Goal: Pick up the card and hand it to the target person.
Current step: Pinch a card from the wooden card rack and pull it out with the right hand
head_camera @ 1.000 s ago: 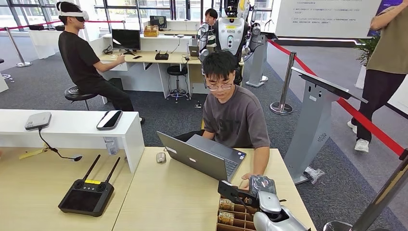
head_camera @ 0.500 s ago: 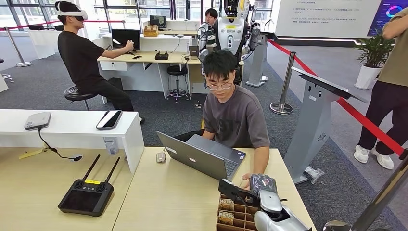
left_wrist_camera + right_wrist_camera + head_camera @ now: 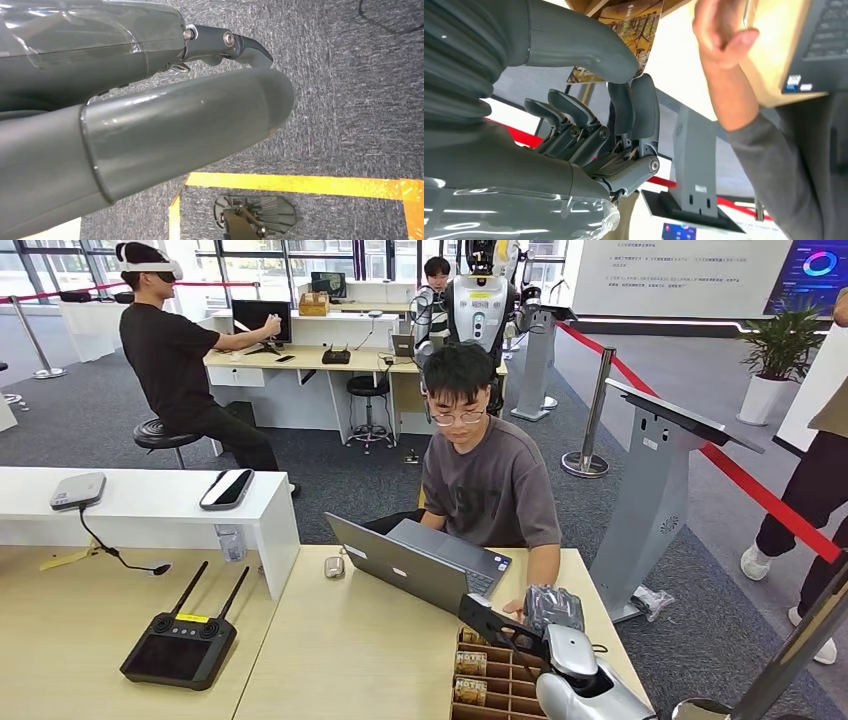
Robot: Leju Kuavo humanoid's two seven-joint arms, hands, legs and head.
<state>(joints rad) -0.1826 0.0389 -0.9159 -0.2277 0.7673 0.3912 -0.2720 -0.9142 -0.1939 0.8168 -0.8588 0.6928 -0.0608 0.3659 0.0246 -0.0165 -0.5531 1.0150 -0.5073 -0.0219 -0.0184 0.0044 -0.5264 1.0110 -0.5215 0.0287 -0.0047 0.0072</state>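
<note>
A card [image 3: 631, 32] with brown printed artwork is pinched between the thumb and dark fingers [image 3: 634, 110] of my right hand [image 3: 589, 140]. In the head view my right hand [image 3: 548, 625] hovers above a wooden card box [image 3: 505, 685] at the table's near right corner. The box holds more cards [image 3: 470, 663] standing in slots. The target person [image 3: 490, 490] in a grey T-shirt sits across the table behind a laptop [image 3: 410, 565]. The person's hand [image 3: 515, 608] rests on the table just beyond my right hand, a short gap away. My left hand [image 3: 150, 125] hangs over carpet, holding nothing.
A black controller [image 3: 180, 645] with antennas lies on the left table, a mouse [image 3: 334, 567] beside the laptop. A grey kiosk stand [image 3: 650, 480] and a red rope barrier [image 3: 760, 500] stand to the right. Another person walks at the far right [image 3: 815, 490].
My right hand has lifted a little and shifted right, closer to the seated person's hand. The passer-by on the right has walked further right. The seated person has stayed put.
</note>
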